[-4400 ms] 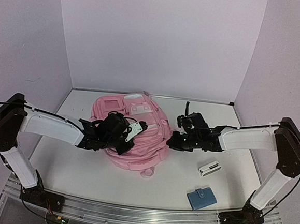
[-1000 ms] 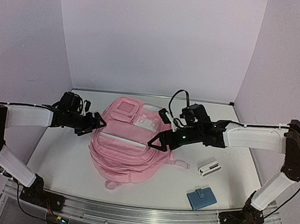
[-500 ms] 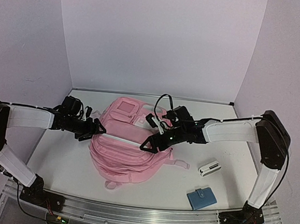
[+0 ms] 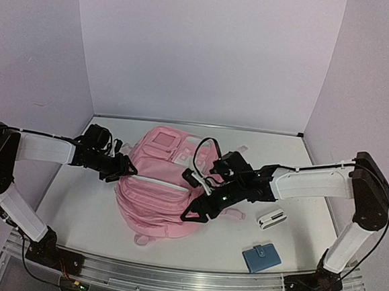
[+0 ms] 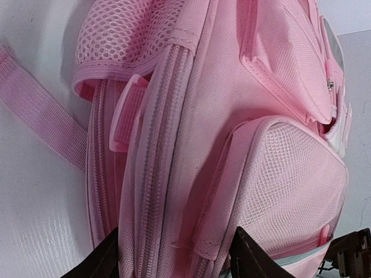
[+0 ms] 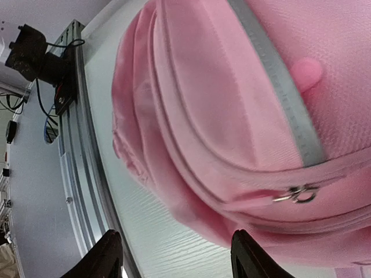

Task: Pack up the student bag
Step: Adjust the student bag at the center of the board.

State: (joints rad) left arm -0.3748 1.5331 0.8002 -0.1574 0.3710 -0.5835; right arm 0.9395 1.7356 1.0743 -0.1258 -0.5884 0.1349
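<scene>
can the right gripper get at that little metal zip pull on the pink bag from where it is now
Probably yes. The zip pull lies bare on a seam of the student bag, a little ahead of the right gripper, whose jaws stand open. Nothing covers the pull or lies between them.

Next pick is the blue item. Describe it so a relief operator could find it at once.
From the pink student bag mid-table, look right and toward the near rail, beside the right arm's base. The blue wallet lies flat there, with a small clasp tab. Its one neighbour, the white case, is smaller, dark-striped and farther from the rail.
</scene>
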